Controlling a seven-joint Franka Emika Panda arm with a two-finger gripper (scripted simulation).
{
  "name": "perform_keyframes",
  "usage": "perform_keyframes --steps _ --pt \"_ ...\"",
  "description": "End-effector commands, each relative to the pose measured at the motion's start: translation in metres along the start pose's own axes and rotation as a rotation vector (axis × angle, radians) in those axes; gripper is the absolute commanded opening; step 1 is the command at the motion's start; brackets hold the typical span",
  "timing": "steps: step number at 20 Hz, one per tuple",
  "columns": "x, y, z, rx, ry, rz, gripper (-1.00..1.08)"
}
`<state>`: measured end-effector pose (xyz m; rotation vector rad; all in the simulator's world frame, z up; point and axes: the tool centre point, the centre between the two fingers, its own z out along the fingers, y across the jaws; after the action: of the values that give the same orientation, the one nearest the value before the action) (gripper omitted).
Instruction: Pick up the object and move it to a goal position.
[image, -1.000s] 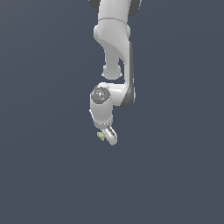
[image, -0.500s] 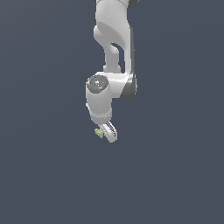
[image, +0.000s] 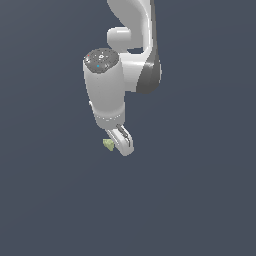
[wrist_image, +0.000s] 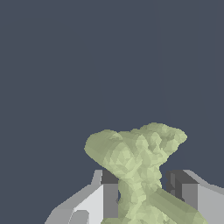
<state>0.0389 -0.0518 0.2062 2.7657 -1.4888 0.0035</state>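
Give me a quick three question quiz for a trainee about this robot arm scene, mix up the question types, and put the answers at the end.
1. True or false: the pale yellow-green object sits between the two fingers of the tool.
2. Multiple choice: in the exterior view, on which side of the visible finger does the object stick out? A) the exterior view's left B) the exterior view's right C) it does not show at all
3. Short answer: what shows behind the object in the wrist view?

Key
1. True. The wrist view shows its narrow middle clamped between them.
2. A
3. Only a plain dark blue-grey background; no goal marker shows.
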Motion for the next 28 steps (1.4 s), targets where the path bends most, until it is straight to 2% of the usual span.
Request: perform_keyframes --steps 1,8,14,21,28 --pt "0.005 -0.004 -0.027 -0.001 0.0 0.0 -1.0" --pt "0.017 -0.016 -0.094 -0.002 0.0 -0.001 -1.0" --pt "0.025 -0.024 -0.134 -0.001 -0.001 -0.001 -1.0" --pt "0.03 -0.03 -0.158 -0.001 -0.002 -0.002 -1.0" --pt "0.032 -0.032 -0.165 -0.001 -0.002 -0.002 -1.0"
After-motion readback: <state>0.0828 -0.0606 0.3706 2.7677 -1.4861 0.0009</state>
